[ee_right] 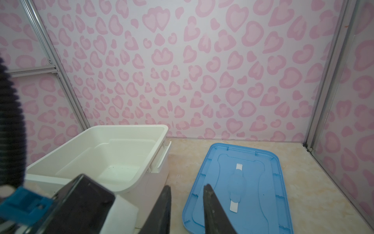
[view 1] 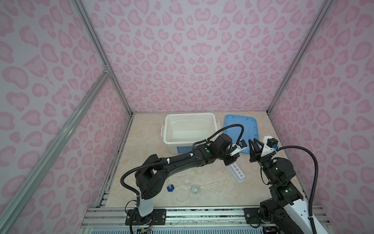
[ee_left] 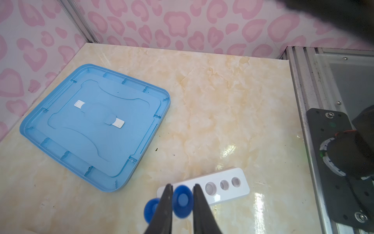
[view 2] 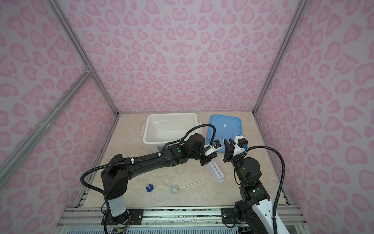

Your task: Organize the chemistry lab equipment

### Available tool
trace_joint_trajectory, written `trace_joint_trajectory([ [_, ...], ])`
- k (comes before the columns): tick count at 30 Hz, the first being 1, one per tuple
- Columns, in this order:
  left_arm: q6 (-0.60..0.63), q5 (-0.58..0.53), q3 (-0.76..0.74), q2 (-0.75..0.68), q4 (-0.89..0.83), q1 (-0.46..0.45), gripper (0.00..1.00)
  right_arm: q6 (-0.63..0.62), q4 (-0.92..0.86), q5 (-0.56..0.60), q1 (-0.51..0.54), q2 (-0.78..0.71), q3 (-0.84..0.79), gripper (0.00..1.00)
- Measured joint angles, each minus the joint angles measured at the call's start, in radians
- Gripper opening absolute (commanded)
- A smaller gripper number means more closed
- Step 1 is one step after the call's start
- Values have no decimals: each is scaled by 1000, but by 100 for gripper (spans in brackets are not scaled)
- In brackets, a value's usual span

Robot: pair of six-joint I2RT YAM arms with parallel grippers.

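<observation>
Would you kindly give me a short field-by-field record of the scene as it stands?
left gripper: shut on blue-capped test tube at white rack end
right gripper: open, holding nothing
white bin: lid off, blue lid flat beside it
loose on table: lying tube, small cup, round dish, blue-based cylinder

Top pair overhead; left wrist near rack [ee_left: 244,187].
</observation>
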Motion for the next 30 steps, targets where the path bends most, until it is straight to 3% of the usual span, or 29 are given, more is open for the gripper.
trace_joint_trajectory([
  [30, -4, -25, -21, 11, 21, 1, 26, 0, 5, -3, 0, 2, -3, 28],
])
